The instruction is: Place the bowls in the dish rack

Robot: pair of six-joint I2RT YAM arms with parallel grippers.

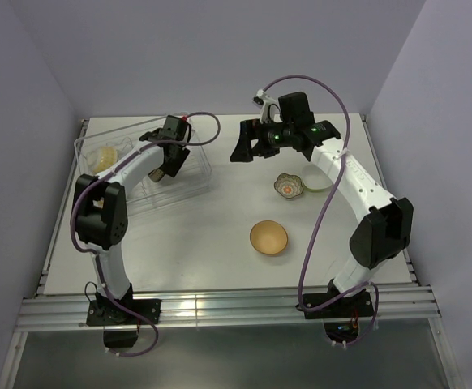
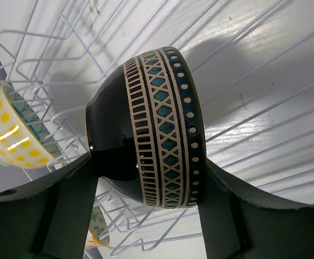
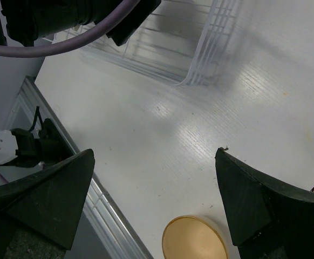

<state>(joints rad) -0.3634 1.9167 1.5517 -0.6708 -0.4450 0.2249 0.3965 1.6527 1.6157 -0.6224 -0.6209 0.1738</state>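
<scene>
My left gripper [image 1: 168, 162] reaches into the dish rack [image 1: 189, 185] at the back left. It is shut on a dark glossy bowl [image 2: 157, 129] with a white and blue-green patterned band, held on its side just above the rack wires [image 2: 60, 65]. A yellow-dotted bowl [image 2: 11, 135] stands in the rack to its left, and a flowered bowl [image 2: 99, 232] shows below. My right gripper [image 3: 154, 152] hangs open over bare table, with nothing between its fingers. The tan-orange bowl [image 1: 268, 237] and the small scalloped bowl [image 1: 287, 186] sit on the table.
The rack's near corner [image 3: 200, 59] lies beyond my right gripper, and the left arm [image 3: 65, 16] crosses above it. The table's metal edge rail [image 3: 108, 221] runs close on the left of the right wrist view. Walls enclose the table on three sides.
</scene>
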